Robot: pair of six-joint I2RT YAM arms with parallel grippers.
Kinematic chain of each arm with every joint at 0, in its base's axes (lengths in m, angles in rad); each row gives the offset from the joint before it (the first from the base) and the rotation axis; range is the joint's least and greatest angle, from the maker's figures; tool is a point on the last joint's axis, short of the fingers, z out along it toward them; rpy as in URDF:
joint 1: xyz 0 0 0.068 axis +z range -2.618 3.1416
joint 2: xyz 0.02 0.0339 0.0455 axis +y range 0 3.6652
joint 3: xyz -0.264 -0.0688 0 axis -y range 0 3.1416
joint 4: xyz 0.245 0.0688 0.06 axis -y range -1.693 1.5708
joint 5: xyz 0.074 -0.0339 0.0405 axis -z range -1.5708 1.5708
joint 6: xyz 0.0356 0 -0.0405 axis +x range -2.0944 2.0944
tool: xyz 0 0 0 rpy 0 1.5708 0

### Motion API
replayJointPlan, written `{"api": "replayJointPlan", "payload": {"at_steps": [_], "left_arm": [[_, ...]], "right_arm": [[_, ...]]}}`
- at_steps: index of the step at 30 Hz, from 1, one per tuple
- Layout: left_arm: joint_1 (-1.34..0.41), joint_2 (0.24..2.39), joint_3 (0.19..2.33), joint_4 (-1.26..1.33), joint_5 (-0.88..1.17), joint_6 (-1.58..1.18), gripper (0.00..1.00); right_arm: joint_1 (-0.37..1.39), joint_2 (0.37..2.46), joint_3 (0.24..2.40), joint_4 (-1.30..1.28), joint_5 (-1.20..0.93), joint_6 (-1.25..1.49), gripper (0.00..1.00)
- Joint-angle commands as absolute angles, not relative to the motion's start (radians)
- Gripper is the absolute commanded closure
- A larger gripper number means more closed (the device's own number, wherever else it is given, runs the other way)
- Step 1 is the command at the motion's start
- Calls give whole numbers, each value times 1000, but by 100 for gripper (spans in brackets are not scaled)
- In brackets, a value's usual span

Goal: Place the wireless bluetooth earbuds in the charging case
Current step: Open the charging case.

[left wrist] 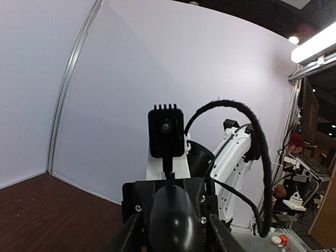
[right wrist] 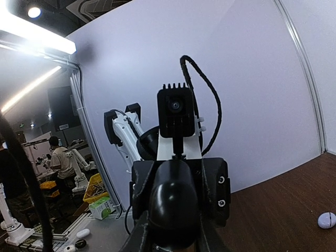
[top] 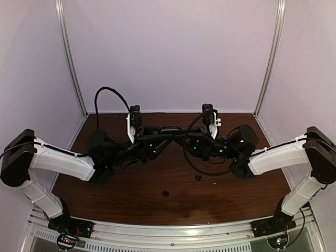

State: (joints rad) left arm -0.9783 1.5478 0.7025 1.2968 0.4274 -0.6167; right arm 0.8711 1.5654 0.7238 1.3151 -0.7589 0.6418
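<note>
Black earbud [top: 198,178] apart from right gripper [top: 170,132].

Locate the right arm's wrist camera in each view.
Top external: right arm's wrist camera, just right of centre, above mid-height.
Left wrist: centre of frame, facing the lens.
Right wrist: not in it; the left arm's wrist camera shows instead.
Shared landmark: the brown tabletop.

White arm links [top: 60,160], black joints [top: 242,139], braided black cables [left wrist: 261,157], small silver screws [right wrist: 221,179]
</note>
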Motion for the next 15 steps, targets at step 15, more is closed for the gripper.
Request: {"api": "replayJointPlan", "payload": {"at_steps": [15], "left_arm": [[-960, 1310, 783, 692, 404, -336, 42]], "right_arm": [[876, 1425, 731, 998, -783, 425, 100]]}}
